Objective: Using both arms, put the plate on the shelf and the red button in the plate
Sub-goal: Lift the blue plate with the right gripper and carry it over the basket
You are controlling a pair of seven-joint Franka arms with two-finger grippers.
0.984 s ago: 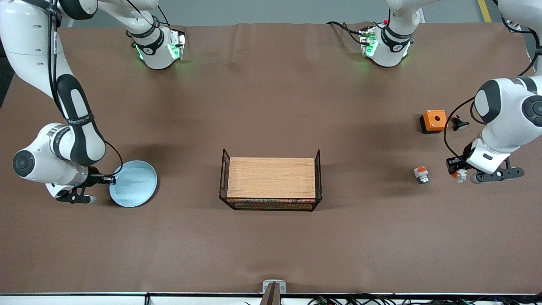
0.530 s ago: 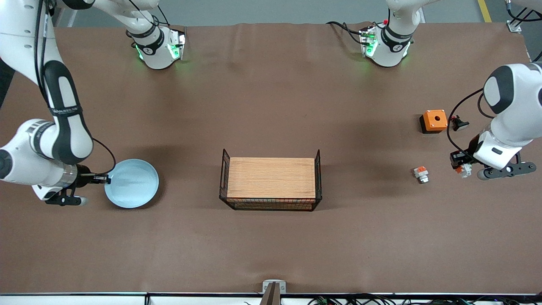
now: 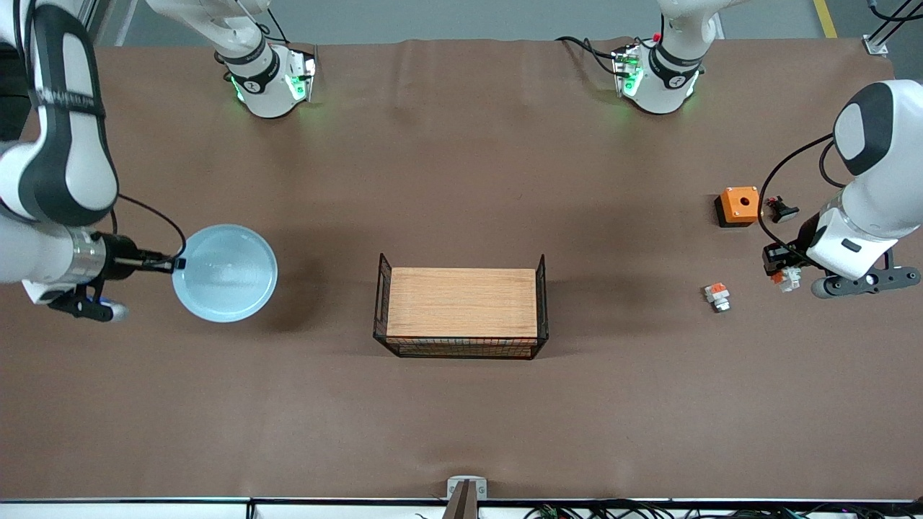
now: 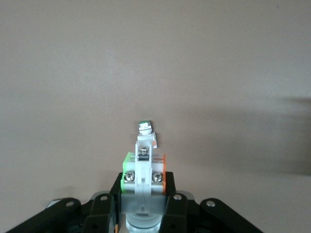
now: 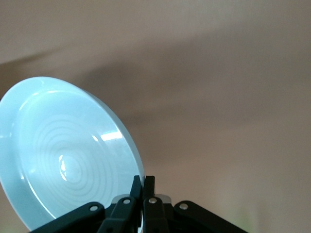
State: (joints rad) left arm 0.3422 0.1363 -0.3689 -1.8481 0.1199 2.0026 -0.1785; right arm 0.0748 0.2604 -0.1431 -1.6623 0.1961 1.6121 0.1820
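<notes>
My right gripper [image 3: 175,264] is shut on the rim of the pale blue plate [image 3: 225,272] and holds it in the air, tilted, over the right arm's end of the table. In the right wrist view the fingertips [image 5: 148,183] pinch the rim of the plate [image 5: 68,155]. My left gripper [image 3: 780,273] is shut on the red button [image 3: 787,278] and holds it above the table at the left arm's end. In the left wrist view the red button [image 4: 144,167] stands upright in my left gripper [image 4: 144,188], white with green and orange sides.
A black wire basket [image 3: 542,303] with a wooden board [image 3: 461,301] in it stands mid-table. An orange box with a hole [image 3: 739,204] and a small black part [image 3: 781,210] lie near the left arm. A shorter white piece [image 3: 717,295] lies between the basket and the left gripper.
The right gripper has lifted the plate off the table and carried it higher, toward the front camera. The left gripper has risen a little with the red button.
</notes>
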